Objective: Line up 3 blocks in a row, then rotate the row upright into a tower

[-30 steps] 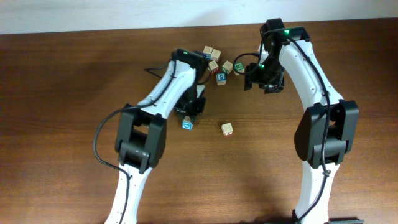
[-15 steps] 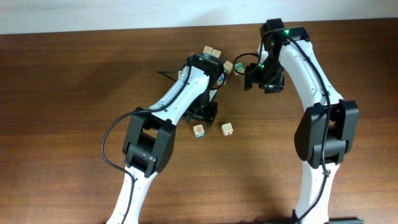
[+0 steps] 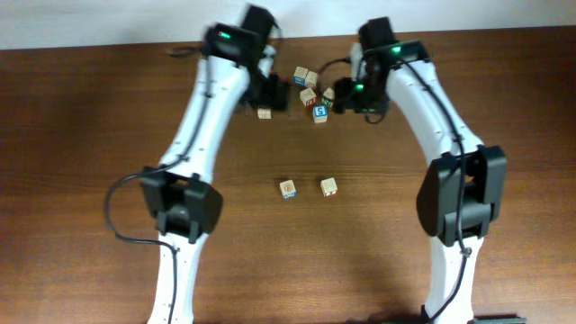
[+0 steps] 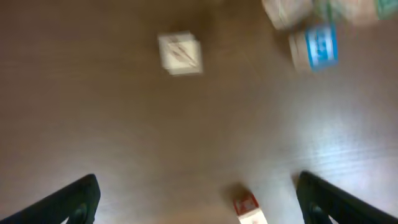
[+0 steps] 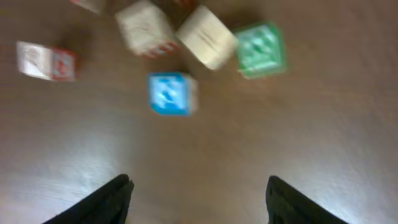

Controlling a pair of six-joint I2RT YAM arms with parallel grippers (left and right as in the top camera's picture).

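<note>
The blue-marked cube has been released near centre, beside the red-orange-marked cube. The left gripper has been swung to the far cluster, spread wide and empty. Nothing is held by the partly open right gripper, and the blue-letter cube is judged still unturned.

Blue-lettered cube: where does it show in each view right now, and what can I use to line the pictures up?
Overhead: the blue-lettered cube sits at upper centre, lowest of the bunched cubes.
Left wrist: it is at upper right, blurred.
Right wrist: it is left of centre, below the bunched cubes.
Shared landmark: the lone pale cube, standing apart to its left in all three.
</note>
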